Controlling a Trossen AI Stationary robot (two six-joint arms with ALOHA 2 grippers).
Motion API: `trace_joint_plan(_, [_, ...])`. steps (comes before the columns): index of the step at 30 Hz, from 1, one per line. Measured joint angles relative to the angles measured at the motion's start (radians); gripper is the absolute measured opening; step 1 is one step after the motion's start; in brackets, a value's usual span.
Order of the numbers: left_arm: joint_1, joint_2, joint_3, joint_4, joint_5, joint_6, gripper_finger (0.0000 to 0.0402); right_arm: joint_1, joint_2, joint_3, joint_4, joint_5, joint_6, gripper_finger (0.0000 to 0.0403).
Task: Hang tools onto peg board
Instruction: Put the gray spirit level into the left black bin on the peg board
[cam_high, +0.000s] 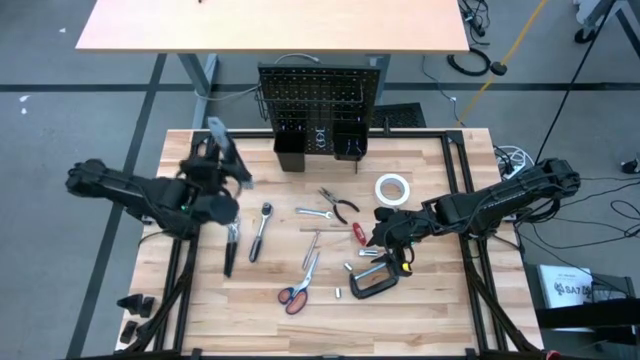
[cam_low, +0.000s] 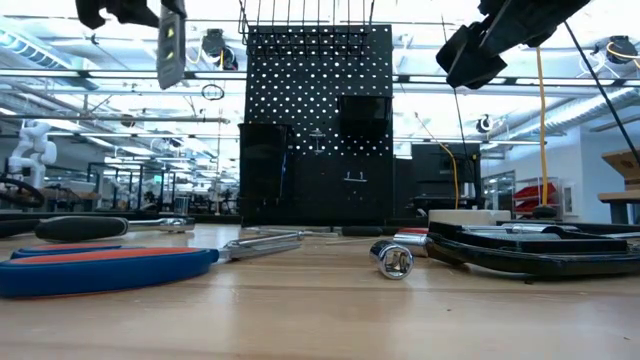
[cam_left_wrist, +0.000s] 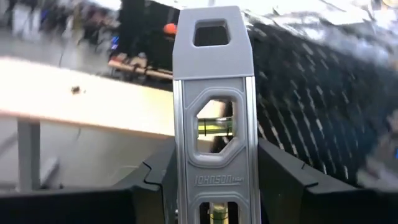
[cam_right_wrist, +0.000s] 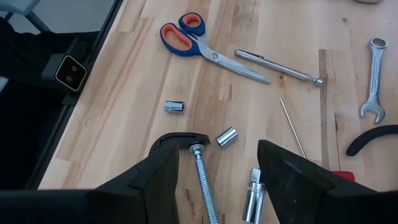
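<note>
**Wooden counter, level held aloft**

Wooden counter (cam_high: 200, 300) carries scattered tools. Left end effector (cam_high: 222, 160) grips a grey level (cam_left_wrist: 213, 112) near the peg board (cam_high: 320, 100). Right end effector (cam_right_wrist: 217, 168) hovers, fingers apart, empty, above the C-clamp (cam_high: 372, 282).

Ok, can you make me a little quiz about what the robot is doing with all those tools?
1. True or false: the left end effector is gripping a gray level up in the air.
2. Pick one: what lies just below the open right end effector? A) the scissors B) the black C-clamp C) the pliers
3. Fill in the gap: the white tape roll lies flat on the ____.

Key: 1 true. 2 B. 3 table.
</note>
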Motion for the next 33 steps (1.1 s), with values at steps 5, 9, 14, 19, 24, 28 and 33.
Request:
trace_joint_plan(5, [0.115, -0.057, 0.0, 0.005, 0.001, -0.118, 0.0157, 0.0, 0.0, 0.0, 0.001, 0.0, 0.0, 0.0212])
trace_joint_plan(9, [0.209, -0.057, 0.0, 0.078, 0.015, -0.152, 0.0157, 0.0, 0.0, 0.0, 0.016, 0.0, -0.001, 0.0212])
trace_joint_plan(14, [0.295, -0.027, 0.0, 0.259, 0.129, -0.042, 0.0157, 0.0, 0.0, 0.0, 0.065, 0.0, -0.041, 0.0212])
trace_joint_plan(19, [0.359, 0.013, 0.0, 0.463, 0.229, 0.096, 0.0157, 0.0, 0.001, 0.0, 0.117, 0.0, -0.072, 0.0212])
trace_joint_plan(24, [0.408, 0.083, 0.0, 0.634, 0.275, 0.227, 0.0157, -0.002, 0.001, 0.0, 0.145, 0.003, -0.143, 0.0212])
trace_joint_plan(28, [0.447, 0.12, 0.0, 0.639, 0.283, 0.195, 0.0157, 0.002, 0.001, 0.0, 0.155, -0.003, -0.088, 0.0212])
trace_joint_plan(33, [0.486, 0.163, 0.0, 0.638, 0.291, 0.071, 0.0157, 0.015, 0.01, 0.0, 0.155, -0.003, -0.062, 0.0212])
